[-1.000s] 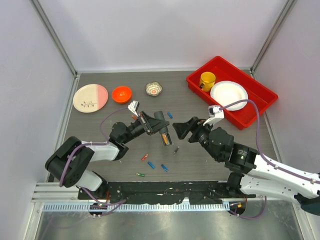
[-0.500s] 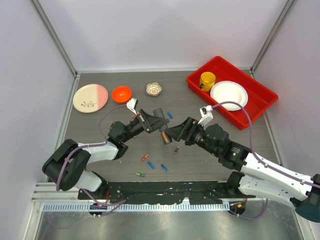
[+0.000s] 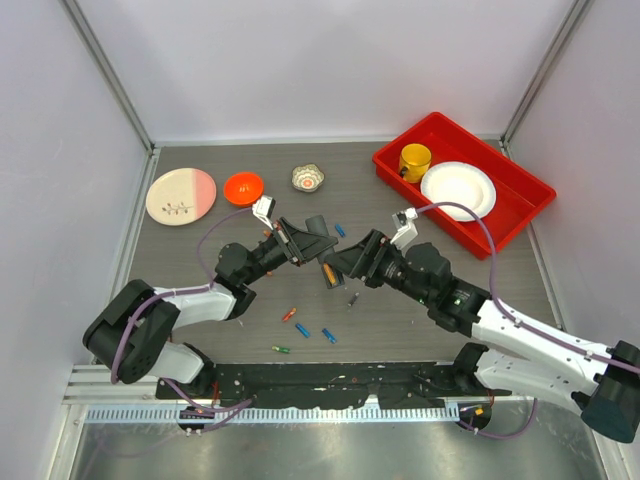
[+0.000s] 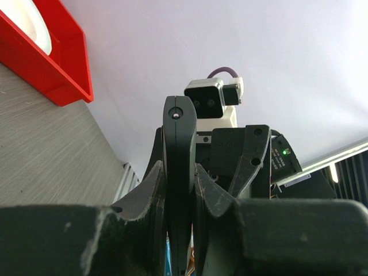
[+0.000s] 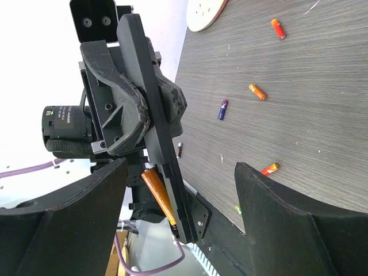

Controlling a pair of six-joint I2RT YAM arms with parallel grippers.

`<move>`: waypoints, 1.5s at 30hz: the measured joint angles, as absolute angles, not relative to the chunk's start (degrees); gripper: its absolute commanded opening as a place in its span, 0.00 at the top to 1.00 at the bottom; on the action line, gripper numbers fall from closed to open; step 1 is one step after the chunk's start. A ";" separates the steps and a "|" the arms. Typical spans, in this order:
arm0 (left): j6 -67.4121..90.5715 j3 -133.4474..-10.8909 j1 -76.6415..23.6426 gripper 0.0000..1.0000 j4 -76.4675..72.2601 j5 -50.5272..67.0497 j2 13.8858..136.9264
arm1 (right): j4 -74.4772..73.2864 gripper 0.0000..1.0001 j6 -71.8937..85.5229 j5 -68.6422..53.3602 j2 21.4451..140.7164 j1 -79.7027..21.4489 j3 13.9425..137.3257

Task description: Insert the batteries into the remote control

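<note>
Left fingers (image 4: pixel 141 198) clamped on remote control (image 4: pixel 179 172), right fingers (image 5: pixel 282 218) wide apart, empty, beside it

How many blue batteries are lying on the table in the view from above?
3. On the table, the far blue battery lies near the middle. The left near blue battery and the right near blue battery lie close together toward the front edge. Others may be hidden.
</note>
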State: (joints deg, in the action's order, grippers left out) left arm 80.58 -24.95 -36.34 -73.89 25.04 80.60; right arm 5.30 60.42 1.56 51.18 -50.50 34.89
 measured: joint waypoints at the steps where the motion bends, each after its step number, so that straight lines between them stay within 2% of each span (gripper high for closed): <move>1: 80.58 -24.95 -36.34 1.00 -73.87 25.04 80.60 | 5.61 0.20 60.45 1.17 51.42 -50.46 34.89; 45: 80.55 -24.95 -36.38 1.00 -73.67 24.99 80.60 | 12.45 0.27 64.90 -2.04 53.98 -49.63 30.92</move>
State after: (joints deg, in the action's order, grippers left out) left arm 80.55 -24.95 -36.38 -73.67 24.99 80.60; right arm 12.45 64.90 -2.04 53.98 -49.63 30.92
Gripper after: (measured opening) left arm 0.214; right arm 0.734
